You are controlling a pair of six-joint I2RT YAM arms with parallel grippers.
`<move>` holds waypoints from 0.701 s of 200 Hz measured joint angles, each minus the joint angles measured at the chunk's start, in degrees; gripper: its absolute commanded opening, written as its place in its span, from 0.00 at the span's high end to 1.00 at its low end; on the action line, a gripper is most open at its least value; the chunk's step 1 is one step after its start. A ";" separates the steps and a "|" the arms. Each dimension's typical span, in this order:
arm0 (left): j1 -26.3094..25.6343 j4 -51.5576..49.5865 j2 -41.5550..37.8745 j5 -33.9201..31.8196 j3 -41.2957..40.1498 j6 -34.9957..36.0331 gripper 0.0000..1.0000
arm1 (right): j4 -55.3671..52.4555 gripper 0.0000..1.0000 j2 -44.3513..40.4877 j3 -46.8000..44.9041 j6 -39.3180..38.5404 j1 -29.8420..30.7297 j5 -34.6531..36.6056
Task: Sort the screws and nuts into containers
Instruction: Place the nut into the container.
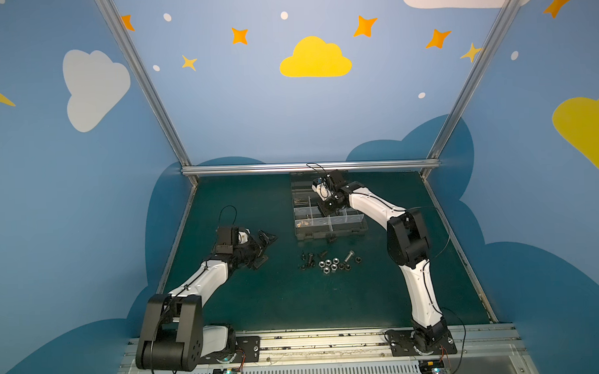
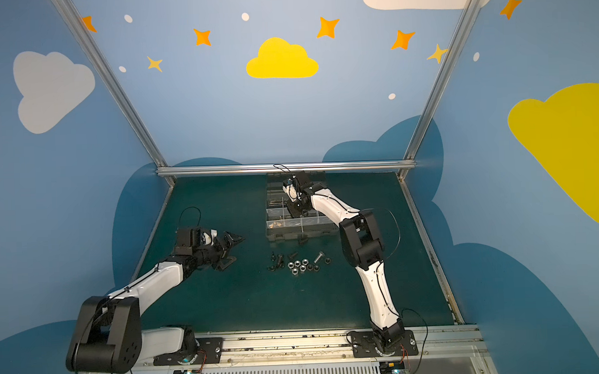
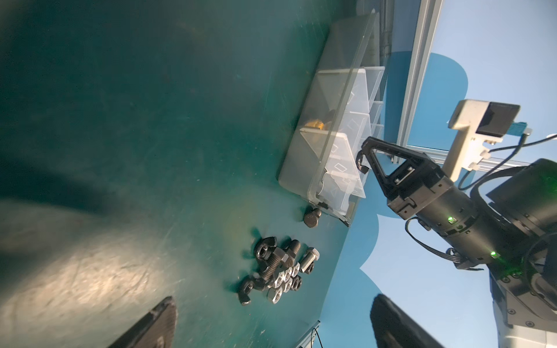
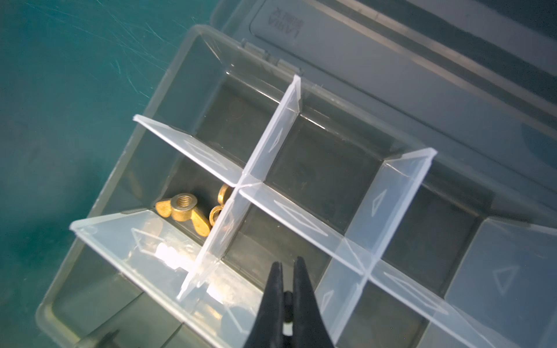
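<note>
Loose screws and silver nuts lie in a pile on the green mat in both top views, with a silver hex screw beside them. The containers are compartments of a grey organiser box behind the pile. My right gripper hangs over the compartment beside the one holding brass wing nuts. It is shut on a small dark piece; screw or nut, I cannot tell. My left gripper stands open and empty, left of the pile.
A single black bolt lies against the box's front wall. The box's clear lid lies open behind it, near the back rail. Translucent dividers rise above the compartment floors.
</note>
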 measured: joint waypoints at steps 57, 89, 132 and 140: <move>-0.63 1.01 1.11 -0.07 0.94 -0.15 0.00 | -0.63 0.62 0.70 0.85 -0.39 -0.07 0.55; -0.63 0.90 1.09 -0.20 1.60 0.00 0.00 | -0.83 0.57 0.68 0.87 -0.76 -0.02 0.55; -0.63 0.76 1.09 -0.26 1.70 0.00 0.00 | -2.14 0.54 -1.92 0.04 -0.94 0.04 0.17; -0.63 0.74 1.09 -0.28 1.70 0.00 0.00 | -2.32 0.53 -3.41 -0.85 -0.94 0.15 -0.11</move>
